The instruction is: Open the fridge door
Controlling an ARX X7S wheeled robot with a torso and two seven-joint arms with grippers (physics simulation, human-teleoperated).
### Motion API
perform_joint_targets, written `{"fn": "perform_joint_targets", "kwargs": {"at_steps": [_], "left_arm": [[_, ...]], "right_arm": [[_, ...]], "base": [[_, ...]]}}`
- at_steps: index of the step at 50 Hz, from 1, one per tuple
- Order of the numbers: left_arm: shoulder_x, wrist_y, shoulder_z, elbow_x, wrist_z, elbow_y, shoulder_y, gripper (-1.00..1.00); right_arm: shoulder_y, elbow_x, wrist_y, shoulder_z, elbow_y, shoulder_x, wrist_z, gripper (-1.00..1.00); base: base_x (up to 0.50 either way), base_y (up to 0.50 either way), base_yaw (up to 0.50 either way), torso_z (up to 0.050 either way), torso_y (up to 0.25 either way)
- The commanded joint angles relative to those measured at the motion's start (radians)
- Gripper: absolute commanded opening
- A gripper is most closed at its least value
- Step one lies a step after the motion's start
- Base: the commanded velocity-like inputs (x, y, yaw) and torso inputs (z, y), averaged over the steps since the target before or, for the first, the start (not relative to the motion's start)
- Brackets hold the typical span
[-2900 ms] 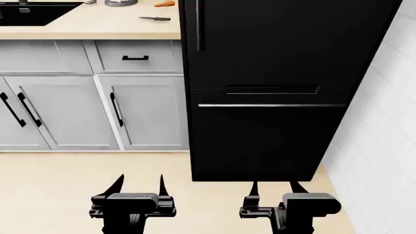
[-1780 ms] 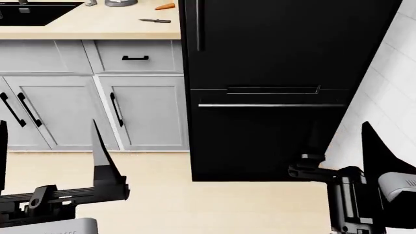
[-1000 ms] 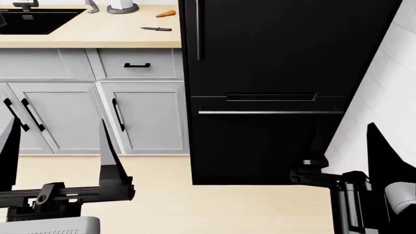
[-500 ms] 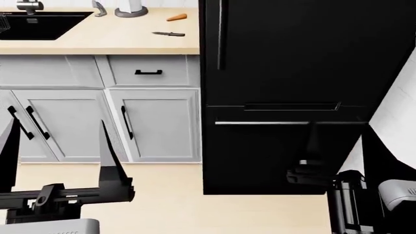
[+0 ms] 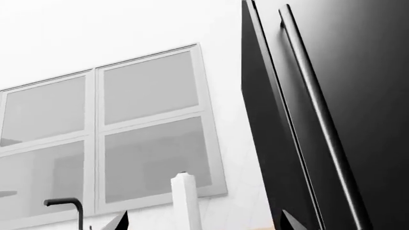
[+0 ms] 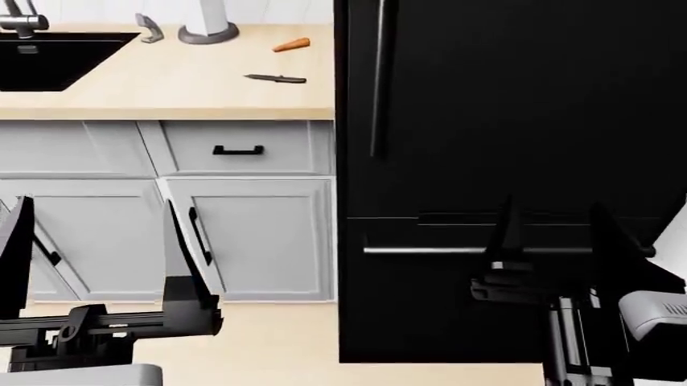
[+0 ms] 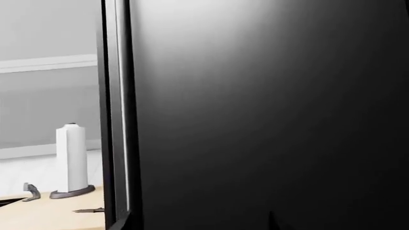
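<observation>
The fridge door [image 6: 516, 104] is the glossy black upper panel at the right of the head view. It lies flush and closed, with its long vertical bar handle [image 6: 378, 80] at its left edge. My left gripper [image 6: 96, 249] is open in front of the grey cabinets, left of the fridge and well short of it. My right gripper [image 6: 555, 241] is open and empty before the fridge's lower part. The left wrist view looks up along the handle [image 5: 316, 120]. The right wrist view is filled by the door [image 7: 268, 96], with the handle [image 7: 120, 120] beside it.
Below the door is a black drawer front with a horizontal bar [image 6: 429, 250]. Left of the fridge a wooden countertop [image 6: 129, 96] carries a knife [image 6: 276, 78], a carrot [image 6: 291, 45], a paper towel stand [image 6: 209, 20] and a black sink [image 6: 54, 56]. Grey cabinet doors [image 6: 257, 241] stand beneath.
Both grippers have risen from low near the floor to pointing forward. Since then the head view has climbed, so the fridge and counter sit lower in the picture.
</observation>
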Motion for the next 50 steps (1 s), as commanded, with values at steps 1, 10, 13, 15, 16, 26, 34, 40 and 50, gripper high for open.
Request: {"fn": "perform_joint_targets", "kwargs": {"at_steps": [1, 10, 13, 15, 16, 26, 34, 40, 50], "left_arm": [[-0.008, 0.001, 0.000, -0.007, -0.005, 0.002, 0.002, 1.00], [-0.011, 0.002, 0.006, -0.006, -0.010, -0.005, -0.001, 1.00], [-0.012, 0.002, 0.008, -0.005, -0.011, -0.009, -0.003, 1.00], [-0.013, 0.003, 0.009, -0.005, -0.013, -0.011, -0.004, 1.00], [-0.013, 0.003, 0.010, -0.005, -0.013, -0.012, -0.005, 1.00], [-0.017, 0.002, 0.015, -0.006, -0.017, -0.016, -0.011, 1.00], [-0.024, 0.003, 0.015, -0.008, -0.019, -0.012, -0.006, 1.00], [-0.027, 0.005, 0.014, -0.009, -0.023, -0.011, -0.004, 1.00], [-0.031, 0.004, 0.017, -0.011, -0.027, -0.018, -0.013, 1.00]], "right_arm": [[-0.005, -0.005, -0.014, -0.010, -0.003, 0.007, 0.005, 1.00], [-0.010, -0.007, -0.024, -0.013, 0.000, 0.012, 0.012, 1.00], [-0.009, 0.004, -0.021, -0.010, 0.000, 0.012, 0.015, 1.00], [-0.006, 0.011, -0.015, -0.007, 0.001, 0.011, 0.019, 1.00], [-0.003, 0.017, -0.009, -0.004, 0.002, 0.010, 0.023, 1.00], [0.001, 0.023, 0.035, -0.008, -0.008, 0.017, 0.049, 1.00], [0.158, 0.224, 0.505, -0.057, -0.173, 0.055, 0.137, 1.00], [0.417, 0.465, 0.880, 0.006, -0.136, 0.015, 0.246, 1.00], [0.645, 0.452, 0.984, -0.049, 0.095, -0.031, 0.304, 1.00]], "base": [[0.50, 0.27, 0.00, 0.000, 0.000], [0.49, 0.38, 0.00, 0.000, 0.002], [0.41, 0.46, 0.00, 0.000, 0.000], [0.14, 0.18, 0.00, 0.000, 0.000], [0.00, 0.00, 0.00, 0.000, 0.000], [0.00, 0.00, 0.00, 0.000, 0.000], [0.00, 0.00, 0.00, 0.000, 0.000], [0.00, 0.00, 0.00, 0.000, 0.000], [0.00, 0.00, 0.00, 0.000, 0.000]]}}
